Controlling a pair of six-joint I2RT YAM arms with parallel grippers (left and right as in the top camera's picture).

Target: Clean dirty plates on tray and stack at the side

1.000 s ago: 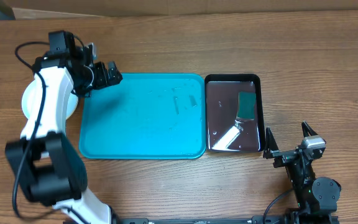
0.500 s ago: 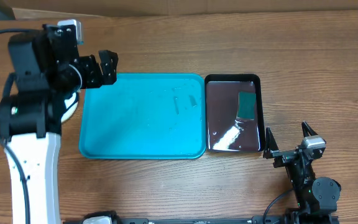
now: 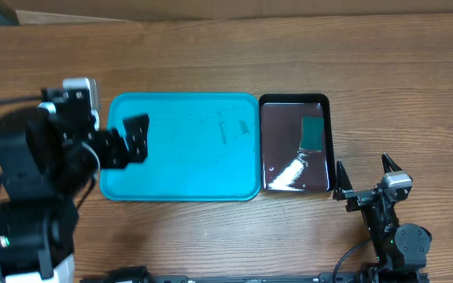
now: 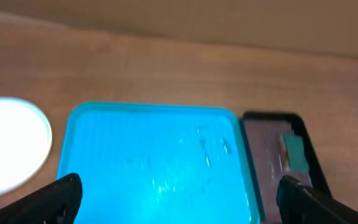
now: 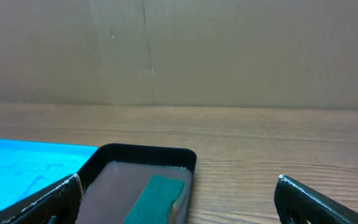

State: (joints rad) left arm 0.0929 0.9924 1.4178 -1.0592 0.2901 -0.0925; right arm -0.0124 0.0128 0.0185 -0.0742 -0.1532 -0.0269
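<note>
Scanning the tray (image 3: 179,169) first: its teal floor shows only wet streaks and glare, with no plate anywhere on it. The plates (image 4: 8,146) turn up in the left wrist view as one pale round disc on the table (image 3: 289,47), just off the tray's left edge. It's blown out white, so I can't say whether that's one plate or the full stack of three. From above, the left arm covers that spot entirely.

My read is that cleaning and stacking look done or very nearly so, with little left beyond checking the pile and parking the arms.

The left gripper (image 3: 134,140) hangs over the tray's left edge, fingers spread wide, holding nothing. The right gripper (image 3: 362,165) sits by the table's near edge, just off the near-right corner of the black tray (image 3: 293,101), likewise wide apart and empty. The sponge (image 3: 313,131) lies toward that tray's far-right corner.

For room to move, there's bare wood along the table's far edge and along the near edge below the tray. The tight spot is the seam between the two trays, which sit side by side, almost touching.
</note>
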